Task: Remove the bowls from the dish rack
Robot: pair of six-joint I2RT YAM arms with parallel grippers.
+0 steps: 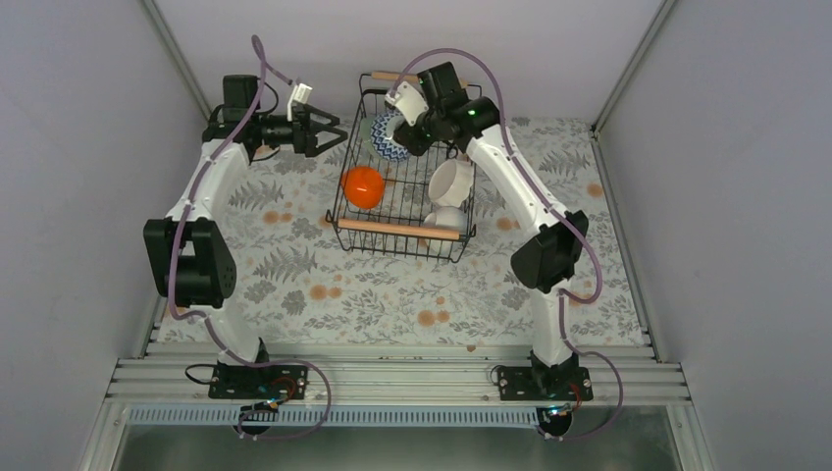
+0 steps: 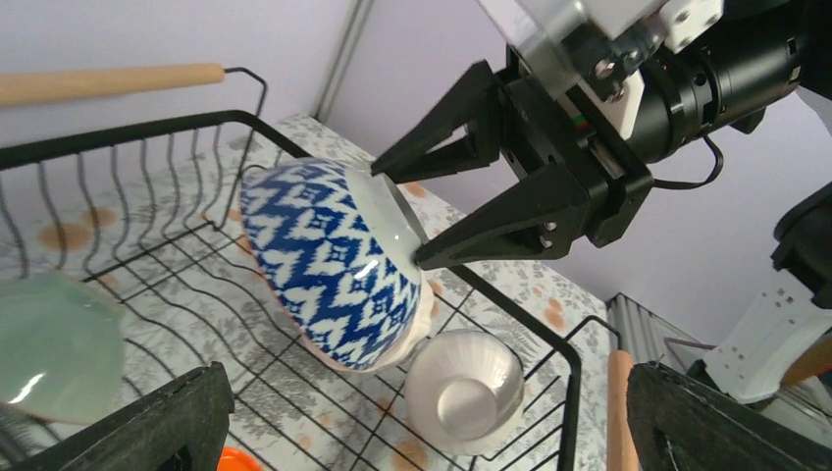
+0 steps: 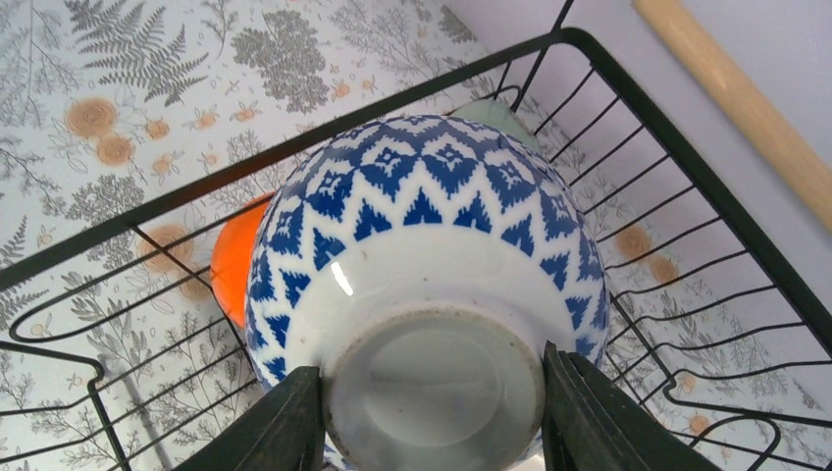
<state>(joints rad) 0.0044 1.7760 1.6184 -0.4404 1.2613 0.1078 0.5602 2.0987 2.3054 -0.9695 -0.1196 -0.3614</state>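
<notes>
The black wire dish rack stands mid-table. My right gripper is shut on the foot ring of a blue-and-white patterned bowl, which is tilted on its side at the rack's far left. In the right wrist view, its fingers flank the bowl's base. An orange bowl, a white bowl and a smaller white bowl lie in the rack. My left gripper is open and empty just left of the rack. Its view shows the patterned bowl, a scalloped white bowl and a mint-green bowl.
The rack's wooden handles run along its near side and far side. The floral tablecloth covers the table. Grey walls close in the back and both sides. The arm bases sit on the metal rail at the near edge.
</notes>
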